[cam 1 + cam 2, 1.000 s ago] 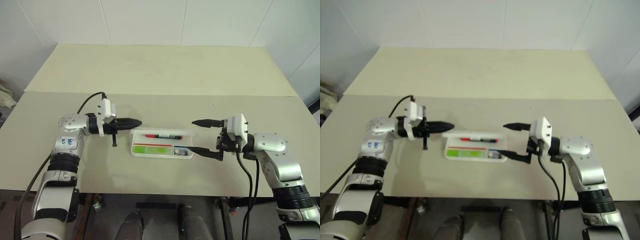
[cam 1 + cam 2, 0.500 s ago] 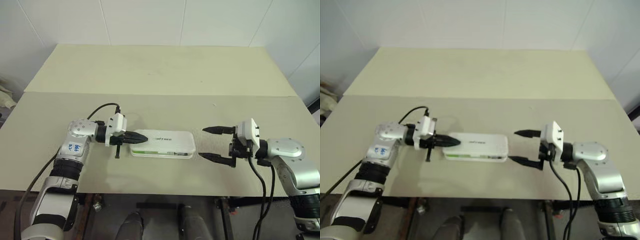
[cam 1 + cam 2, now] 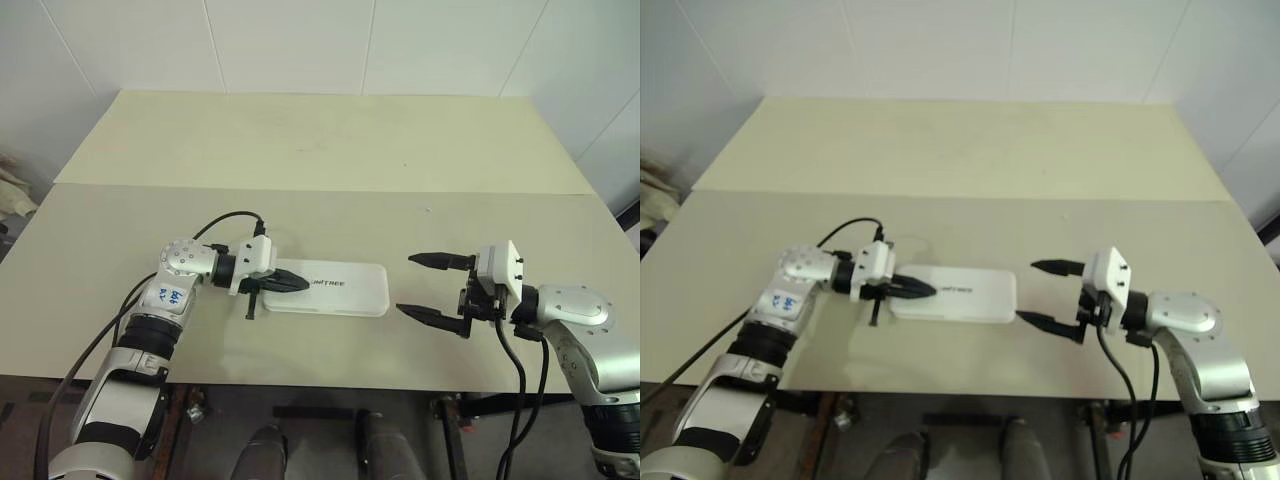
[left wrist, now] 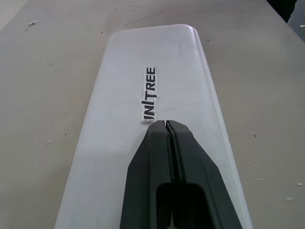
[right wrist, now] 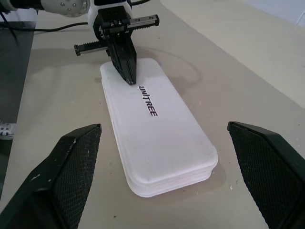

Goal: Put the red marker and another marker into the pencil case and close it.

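Note:
The white pencil case [image 3: 340, 290] lies shut on the table near its front edge, with dark "UNITREE" lettering on the lid [image 4: 150, 90]. My left gripper [image 3: 303, 284] is shut, and its tips rest on the left part of the lid [image 5: 129, 78]. To the right of the case, my right gripper [image 3: 407, 284] stands wide open and apart from it, with nothing between its fingers [image 5: 71, 167]. The red marker and the other marker are hidden.
The beige table [image 3: 320, 215] has a seam across its middle, and its far half [image 3: 320, 140] reaches back to a white wall. A black cable [image 3: 225, 222] loops over my left forearm. The front edge runs just below the case.
The case was open a second ago with the markers inside; its lid is now down. My left gripper moved right and down onto the lid. My right gripper drew back to the right.

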